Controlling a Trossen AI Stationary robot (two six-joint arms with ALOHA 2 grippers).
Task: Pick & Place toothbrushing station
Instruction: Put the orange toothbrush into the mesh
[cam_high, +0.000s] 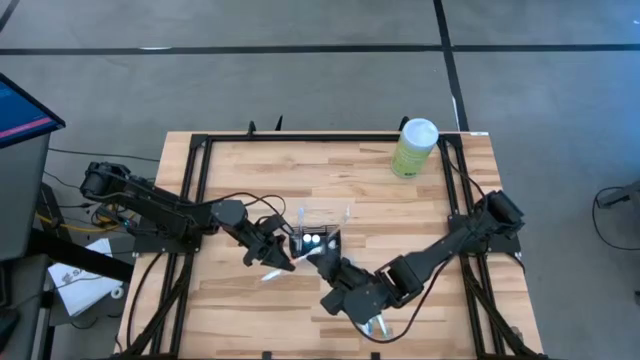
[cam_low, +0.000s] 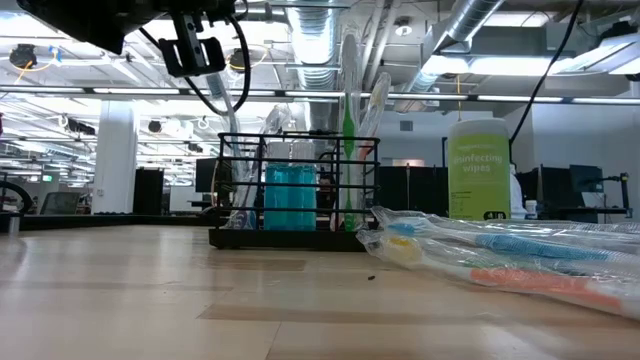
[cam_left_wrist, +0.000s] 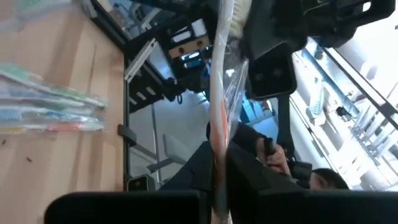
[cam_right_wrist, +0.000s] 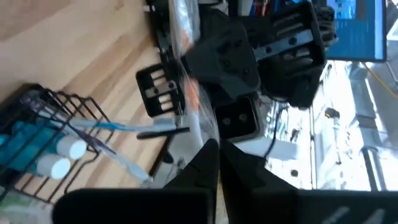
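Here the toothbrushing station (cam_high: 318, 238), a low black wire holder, stands near the middle of the wooden table (cam_high: 430, 200), with two teal tubes with white caps (cam_low: 290, 196) upright in one compartment and a green-handled brush (cam_low: 348, 150) rising from another. The left gripper (cam_high: 268, 252) hangs just to the station's left, and in its own wrist view its fingers are pressed together on a wrapped toothbrush (cam_left_wrist: 219, 93), an orange-and-white handle in clear film that runs straight out from between them; held near its middle like this, the brush can be steered tip-first toward a slot. The right gripper (cam_high: 330, 268) sits just in front of the station, close to the left one, and its fingers (cam_right_wrist: 205, 163) are closed, with a clear wrapper at their tips, though whether they pinch it I cannot tell. My guess is that the two arms meet here to strip or pass the wrapped brush. More wrapped toothbrushes (cam_low: 510, 260) lie in a loose pile on the table toward the front, within reach for later picks. A pale-green wipes canister (cam_high: 414, 148) stands apart at the far edge.
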